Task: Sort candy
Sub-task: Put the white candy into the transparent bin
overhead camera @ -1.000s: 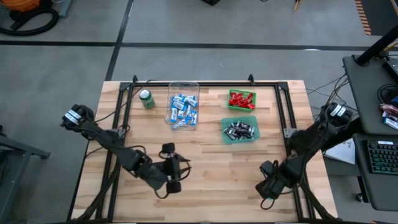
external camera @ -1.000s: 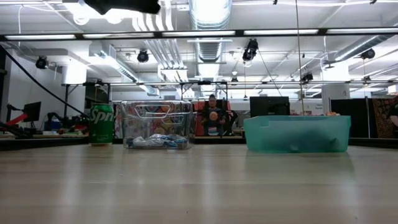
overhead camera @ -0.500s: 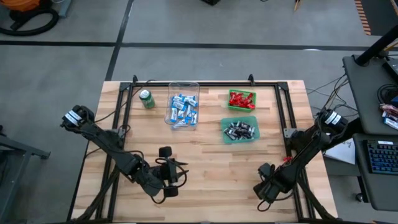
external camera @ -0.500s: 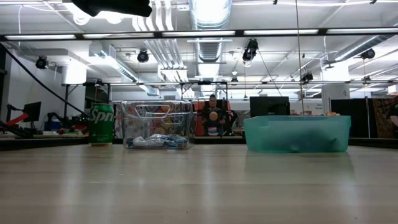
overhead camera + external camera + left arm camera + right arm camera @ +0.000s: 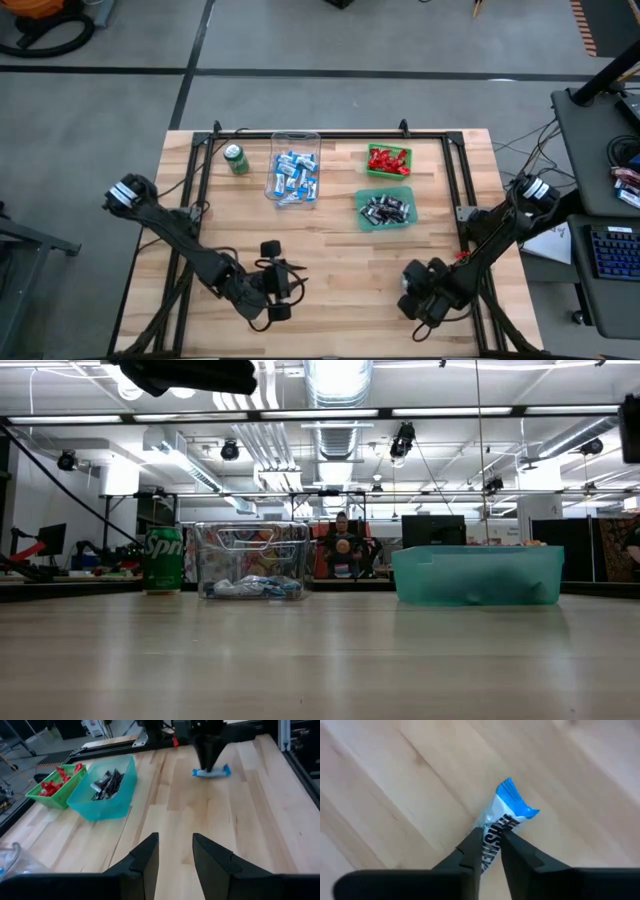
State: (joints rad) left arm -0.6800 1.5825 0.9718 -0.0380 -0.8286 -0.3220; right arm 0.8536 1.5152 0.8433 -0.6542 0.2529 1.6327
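So the right gripper (image 5: 489, 851) was down at the near right part of the surface (image 5: 340, 250), jaws clenched on a blue-and-white candy bar (image 5: 502, 822). The left gripper (image 5: 173, 851) hung over the near left, jaws released.

Pale wooden table (image 5: 330, 250) with a black frame. A clear bin (image 5: 295, 170) holds blue-and-white candy bars (image 5: 294, 176). A bright green basket (image 5: 388, 161) holds red candy (image 5: 387, 157). A teal tub (image 5: 386, 209) holds black-and-silver candy (image 5: 386, 208). A green soda can (image 5: 236, 159) has white lettering. One blue-and-white bar (image 5: 501, 831) has dark print.
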